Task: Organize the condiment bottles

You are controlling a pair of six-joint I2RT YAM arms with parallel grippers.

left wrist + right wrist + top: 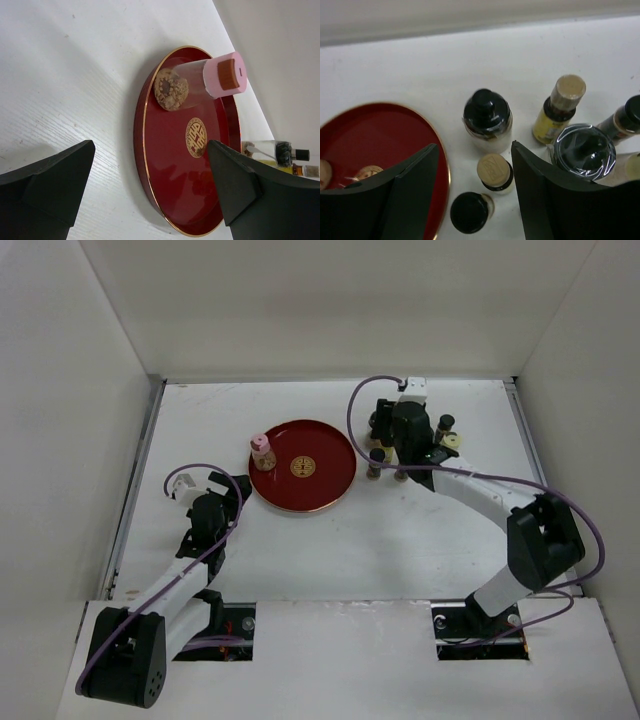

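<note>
We are hovering the right gripper (474, 144), jaws apart and empty, over the condiment bottles (487, 117) at centre-right of frame. Next we are probably centring on one cap, lowering, clamping.

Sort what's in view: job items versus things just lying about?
Job: pink-capped jar; black-capped jar; yellow bottle; tan-lidded bottle; low black-capped bottle; wrapped jar.
Lying about: red tray, under the pink-capped jar; white table.
</note>
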